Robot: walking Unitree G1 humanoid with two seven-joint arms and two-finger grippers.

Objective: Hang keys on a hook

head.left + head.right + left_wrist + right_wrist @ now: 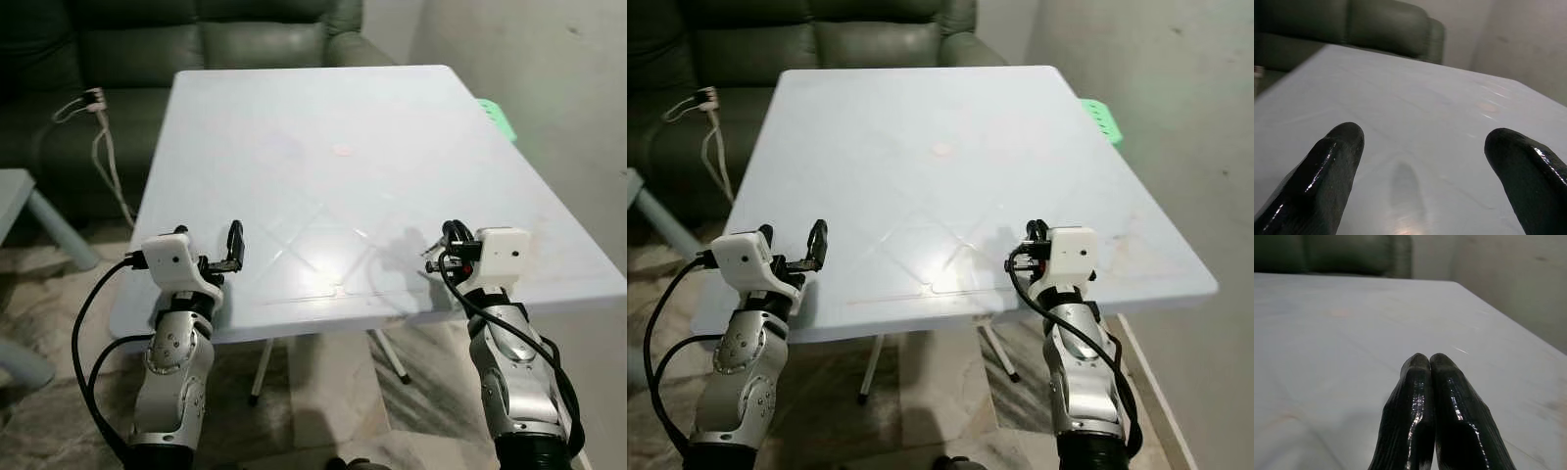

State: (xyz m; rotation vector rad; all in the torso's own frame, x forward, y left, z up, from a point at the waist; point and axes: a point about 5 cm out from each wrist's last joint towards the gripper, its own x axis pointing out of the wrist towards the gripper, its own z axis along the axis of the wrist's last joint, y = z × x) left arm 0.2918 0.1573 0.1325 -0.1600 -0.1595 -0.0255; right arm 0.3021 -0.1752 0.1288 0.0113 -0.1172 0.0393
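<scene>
left gripper (233, 247) gapes wide, right gripper (1429, 363) pinched empty over the white table (313, 137); best find keys first.

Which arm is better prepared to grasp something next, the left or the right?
Probably the left. The left gripper has its fingers apart above the white table, ready to close. The right gripper has its fingers pressed together.
</scene>
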